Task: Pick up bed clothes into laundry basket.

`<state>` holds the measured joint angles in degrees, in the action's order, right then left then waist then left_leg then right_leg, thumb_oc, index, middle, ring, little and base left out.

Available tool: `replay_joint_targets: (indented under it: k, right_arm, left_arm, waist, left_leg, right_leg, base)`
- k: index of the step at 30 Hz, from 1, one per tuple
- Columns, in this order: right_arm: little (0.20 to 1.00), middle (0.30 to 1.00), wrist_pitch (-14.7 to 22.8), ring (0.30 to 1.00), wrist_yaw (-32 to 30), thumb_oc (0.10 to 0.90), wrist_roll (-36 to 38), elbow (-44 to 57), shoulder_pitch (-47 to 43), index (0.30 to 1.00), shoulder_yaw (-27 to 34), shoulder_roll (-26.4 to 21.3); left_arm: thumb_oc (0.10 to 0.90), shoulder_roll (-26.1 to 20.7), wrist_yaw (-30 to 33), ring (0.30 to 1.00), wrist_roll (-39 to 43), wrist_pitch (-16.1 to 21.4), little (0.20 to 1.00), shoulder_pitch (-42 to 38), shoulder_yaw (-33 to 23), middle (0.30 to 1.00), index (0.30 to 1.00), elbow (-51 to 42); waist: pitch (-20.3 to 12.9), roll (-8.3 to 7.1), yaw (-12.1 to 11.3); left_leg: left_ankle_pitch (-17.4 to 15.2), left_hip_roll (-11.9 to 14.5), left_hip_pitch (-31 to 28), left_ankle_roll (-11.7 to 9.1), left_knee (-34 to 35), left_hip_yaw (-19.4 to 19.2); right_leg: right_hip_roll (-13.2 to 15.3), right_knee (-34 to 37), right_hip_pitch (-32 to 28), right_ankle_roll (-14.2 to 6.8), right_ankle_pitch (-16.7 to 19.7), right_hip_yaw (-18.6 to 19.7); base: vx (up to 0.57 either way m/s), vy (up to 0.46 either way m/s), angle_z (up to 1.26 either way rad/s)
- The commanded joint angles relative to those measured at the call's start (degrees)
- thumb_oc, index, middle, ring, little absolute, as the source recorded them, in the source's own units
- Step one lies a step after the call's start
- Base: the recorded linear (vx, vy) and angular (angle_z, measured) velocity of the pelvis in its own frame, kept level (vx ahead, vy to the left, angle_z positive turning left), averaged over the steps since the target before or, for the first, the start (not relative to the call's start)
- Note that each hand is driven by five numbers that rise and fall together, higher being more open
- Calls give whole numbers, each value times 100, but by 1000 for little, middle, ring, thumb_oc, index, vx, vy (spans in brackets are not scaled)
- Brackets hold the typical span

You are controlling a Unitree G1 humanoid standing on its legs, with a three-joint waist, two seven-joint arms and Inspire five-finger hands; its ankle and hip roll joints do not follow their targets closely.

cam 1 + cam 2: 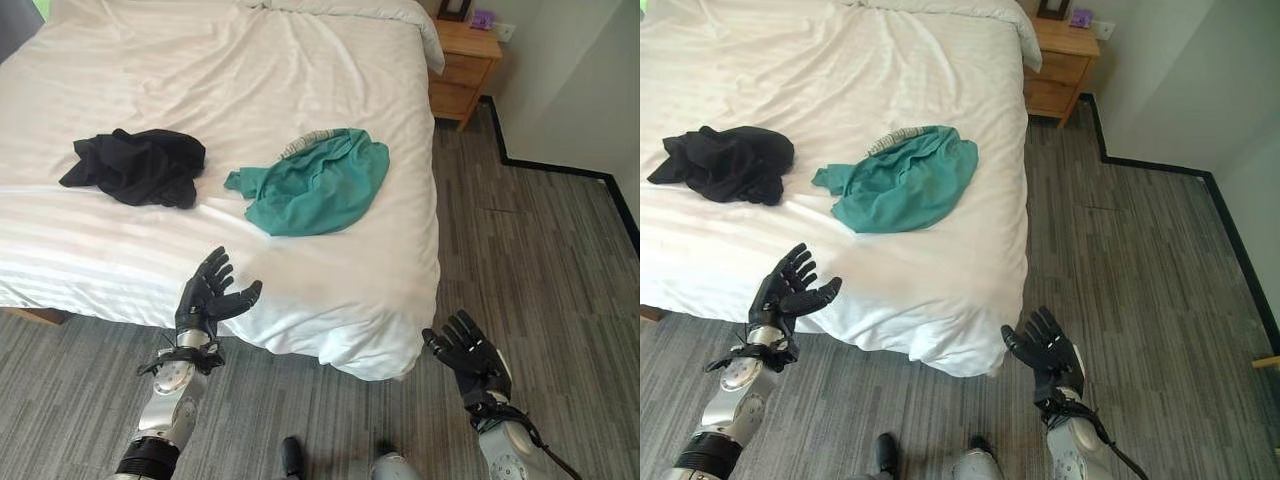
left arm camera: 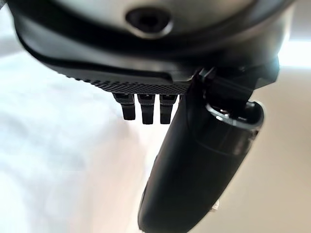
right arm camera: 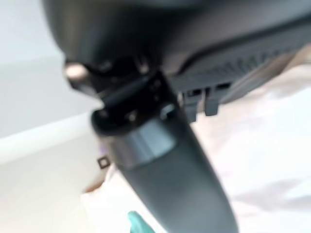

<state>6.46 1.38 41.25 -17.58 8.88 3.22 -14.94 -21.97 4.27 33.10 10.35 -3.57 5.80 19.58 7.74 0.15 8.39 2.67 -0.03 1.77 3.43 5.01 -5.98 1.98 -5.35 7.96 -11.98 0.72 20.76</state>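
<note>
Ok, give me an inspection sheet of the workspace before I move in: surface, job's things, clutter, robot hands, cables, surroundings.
Surface: white bed sheet, rumpled, hanging over the bed's near edge.
Job's things: black garment bunched on the bed's left part; teal garment spread to its right, apart from it. Laundry basket: nothing seen.
Clutter: nothing seen on the bed besides the pillow at its far end.
Robot hands: left robot hand open at the bed's near edge, holding nothing; right robot hand open over the floor, off the bed's corner.
Cables: black cable at the right robot wrist; thin wires at the left.
Surroundings: grey wood-look floor; wooden nightstand at the bed's far right.
</note>
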Motion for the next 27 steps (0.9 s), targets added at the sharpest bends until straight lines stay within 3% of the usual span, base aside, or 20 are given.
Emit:
replay_joint_targets:
  k: [1, 6, 12, 13, 14, 15, 17, 18, 21, 22, 24, 26, 27]
  right_arm:
    - [900, 900, 424, 900, 199, 800, -90, 451, -210, 900, 173, -360]
    - [900, 900, 334, 900, 272, 800, 28, 361, -208, 900, 43, -315]
    - [900, 900, 297, 900, 329, 800, -163, 410, -17, 900, 99, -425]
    - [900, 900, 307, 900, 331, 800, -157, 401, -34, 900, 101, -445]
    - [900, 900, 328, 900, 368, 800, -133, 406, -25, 900, 124, -512]
    - [900, 900, 350, 900, 357, 800, -138, 369, -21, 900, 155, -561]
    - [900, 900, 414, 900, 252, 800, -139, 351, -50, 900, 271, -647]
    - [900, 900, 413, 900, 251, 800, -139, 352, -50, 900, 278, -648]
    - [900, 900, 537, 900, 172, 800, -65, 446, 61, 900, 505, -634]
    - [900, 900, 589, 900, 124, 800, -77, 458, 85, 900, 548, -648]
    - [900, 900, 668, 900, 53, 800, -68, 380, 87, 900, 602, -715]
    - [900, 900, 721, 900, -32, 800, -106, 286, 25, 900, 581, -775]
    - [900, 900, 722, 900, -33, 800, -106, 285, 20, 900, 578, -776]
  left_arm:
    - [800, -141, -348, 900, -251, 307, 900, -40, -236, 900, 900, -716]
    - [800, 90, -415, 900, -129, 248, 900, 344, -374, 900, 900, -712]
    - [800, 195, -452, 900, -45, 269, 900, 362, -378, 900, 900, -760]
    - [800, 188, -452, 900, -28, 284, 900, 299, -374, 900, 900, -767]
    - [800, 211, -488, 900, 173, 337, 900, 159, -352, 900, 900, -831]
    - [800, 253, -482, 900, 293, 363, 900, 79, -354, 900, 900, -833]
    - [800, 285, -354, 900, 376, 456, 900, -172, -334, 900, 900, -703]
    - [800, 288, -354, 900, 377, 462, 900, -183, -327, 900, 900, -692]
    - [800, 165, -200, 900, 288, 553, 900, -646, -193, 900, 900, -458]
    - [800, 100, -160, 900, 270, 593, 900, -804, -123, 900, 900, -434]
    - [800, -9, -44, 900, 254, 712, 900, -1118, -90, 900, 900, -450]
    - [800, -13, 24, 900, 296, 814, 900, -1129, -236, 900, 900, -573]
    - [800, -13, 24, 900, 297, 813, 900, -1128, -240, 900, 900, -575]
  waist:
    - [-421, 9, 22]
    - [-523, 7, -126]
    - [-523, 7, -39]
    - [-457, -62, -3]
    - [-194, -231, 17]
    - [-100, -272, 3]
    - [-48, -280, 42]
    - [-39, -277, 52]
    - [-106, -236, 131]
    - [-127, -187, 147]
    - [-150, -140, 169]
    - [-267, -45, 101]
    - [-270, -27, 92]
  left_leg:
    - [-234, 44, 48, -322, -112, -193]
    - [-288, 10, -106, -329, -1, -325]
    - [-290, 54, -191, -399, -99, -334]
    - [-447, 101, -80, -447, -619, -375]
    - [-377, 285, 509, -543, -1979, -367]
    - [-222, 363, 775, -583, -2409, -288]
    - [104, 588, 1187, -670, -2582, -394]
    - [70, 580, 1192, -666, -2618, -379]
    - [309, 829, 1402, -752, -1750, -540]
    - [529, 880, 1456, -824, -1347, -504]
    - [644, 983, 1570, -919, -535, -325]
    - [745, 1146, 1628, -1081, -29, 49]
    - [767, 1170, 1637, -1086, -17, 48]
  right_leg:
    - [-489, -303, -329, 343, -349, -176]
    - [-463, 586, -629, 361, -159, -153]
    - [-515, 608, -657, 453, -223, -191]
    - [-511, 505, -612, 484, -237, -195]
    - [-517, 168, -565, 618, -311, -210]
    - [-545, 10, -542, 690, -335, -170]
    - [-481, -102, -554, 771, -429, -187]
    - [-474, -113, -566, 768, -460, -203]
    - [-214, -2, -784, 729, -607, -313]
    - [-163, 45, -843, 705, -634, -331]
    - [5, 131, -992, 624, -713, -344]
    - [190, 277, -1228, 516, -847, -151]
    - [168, 284, -1211, 517, -825, -138]
  base:
    - [67, 94, -12]
    - [52, 17, -32]
    - [39, -66, -12]
    - [-35, -170, -5]
    - [-71, -148, -5]
    - [-88, -101, 1]
    - [-39, 29, 0]
    - [35, 76, 13]
    - [125, 132, 18]
    - [167, 188, 21]
    - [200, 221, 17]
    - [288, 287, 5]
    - [293, 288, -27]
